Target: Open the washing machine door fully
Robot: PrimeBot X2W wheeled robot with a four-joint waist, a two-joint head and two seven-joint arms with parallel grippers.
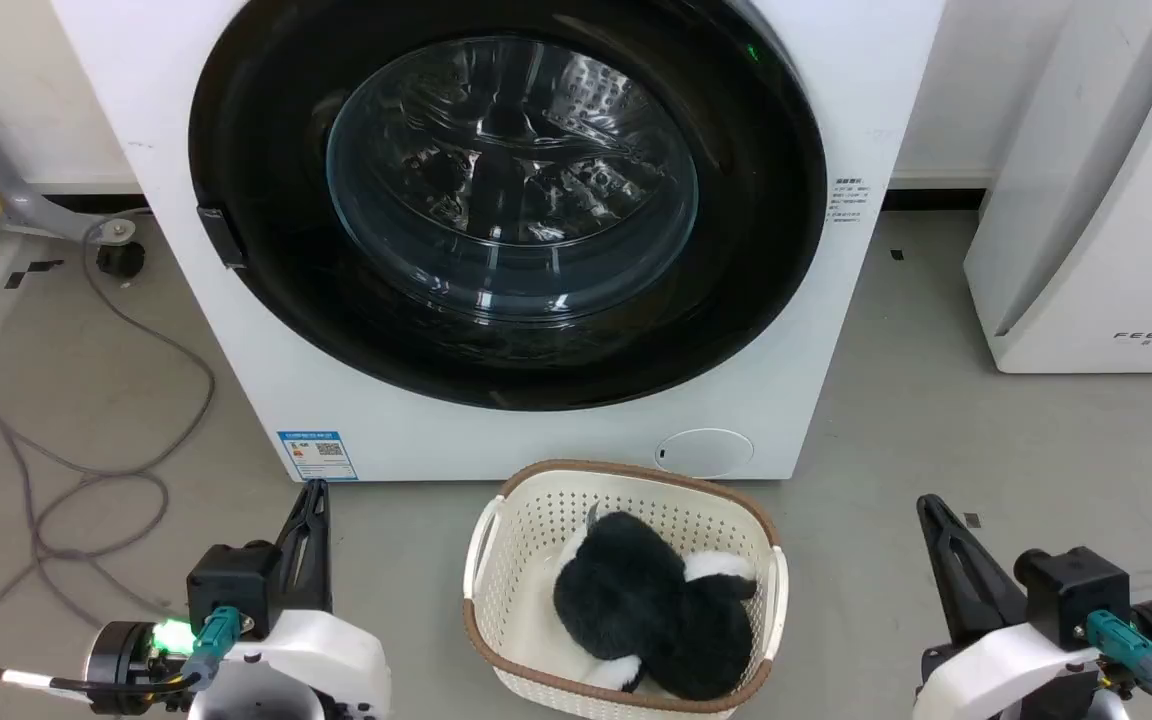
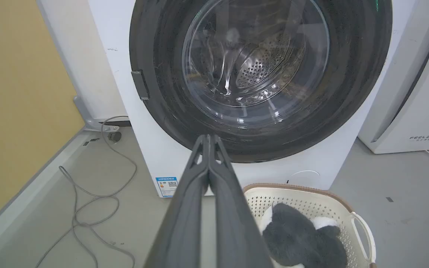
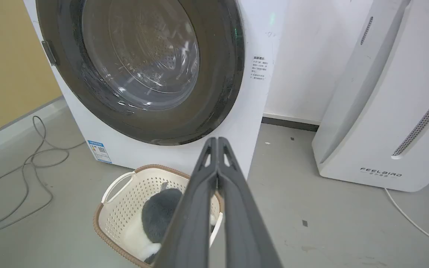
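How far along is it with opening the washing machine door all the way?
Done: nothing yet; the large round glossy black door with its clear glass centre sits flush against the big white front-loading washing machine. In hand: nothing; the left tool and right tool are shut, low and apart from it. Left: reach the small black handle, then swing the door fully open.

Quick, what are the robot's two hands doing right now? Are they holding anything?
Left gripper: closed, holding nothing.
Right gripper: closed, holding nothing.
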